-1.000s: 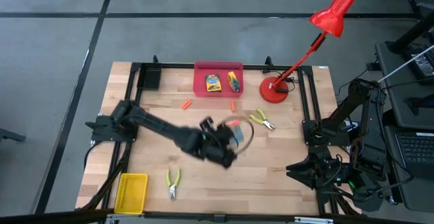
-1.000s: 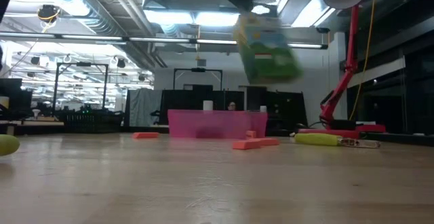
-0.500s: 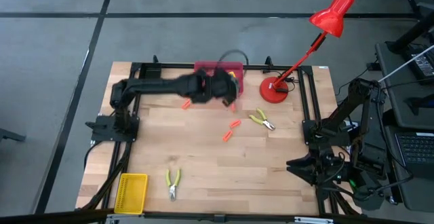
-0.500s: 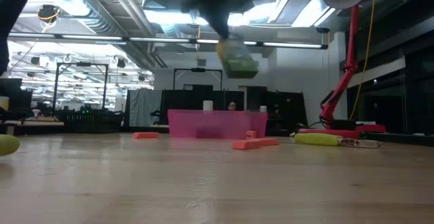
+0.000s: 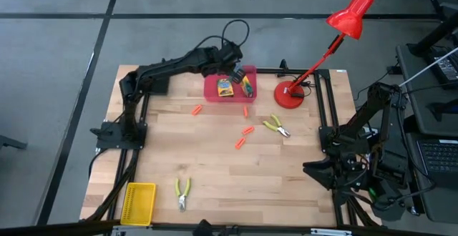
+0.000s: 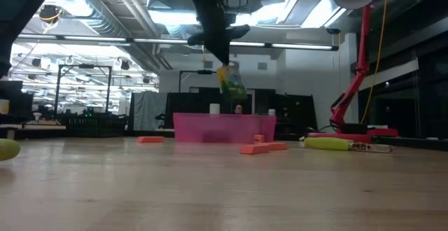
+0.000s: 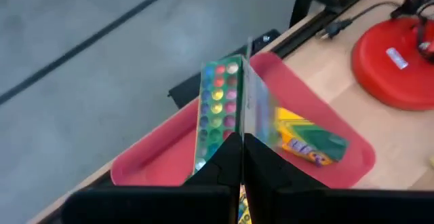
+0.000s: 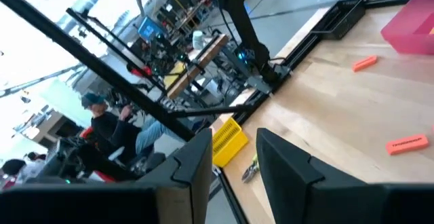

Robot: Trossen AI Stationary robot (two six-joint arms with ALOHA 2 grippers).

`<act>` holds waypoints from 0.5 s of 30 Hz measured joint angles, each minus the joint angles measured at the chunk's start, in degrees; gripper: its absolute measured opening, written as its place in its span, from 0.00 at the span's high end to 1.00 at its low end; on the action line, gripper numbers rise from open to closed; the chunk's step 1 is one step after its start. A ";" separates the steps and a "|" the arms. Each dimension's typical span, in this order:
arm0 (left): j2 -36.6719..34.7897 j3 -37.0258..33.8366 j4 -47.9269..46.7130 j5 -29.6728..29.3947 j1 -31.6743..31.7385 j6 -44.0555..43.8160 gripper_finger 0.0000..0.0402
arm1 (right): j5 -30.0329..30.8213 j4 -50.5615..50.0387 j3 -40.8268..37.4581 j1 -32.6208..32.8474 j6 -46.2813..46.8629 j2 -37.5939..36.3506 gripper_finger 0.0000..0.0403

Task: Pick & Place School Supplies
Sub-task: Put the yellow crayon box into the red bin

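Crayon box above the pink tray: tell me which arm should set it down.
Left. The left gripper already holds the crayon box directly above the pink tray; the right gripper sits open, parked over the table's right side.

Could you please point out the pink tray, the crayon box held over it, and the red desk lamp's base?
Pink plastic tray [image 5: 212,87]: high view, bare floor near its left wall.
Flat yellow-and-green crayon box [image 7: 218,108]: left wrist view, its printed face.
Round red lamp base [image 5: 289,95]: high view, top of the disc.

Overhead and table-level views share the pink tray [image 5: 212,91]
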 joint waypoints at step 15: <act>7.85 0.00 0.07 2.23 0.36 0.35 0.99 | 0.21 1.61 0.00 -1.64 0.23 0.00 0.70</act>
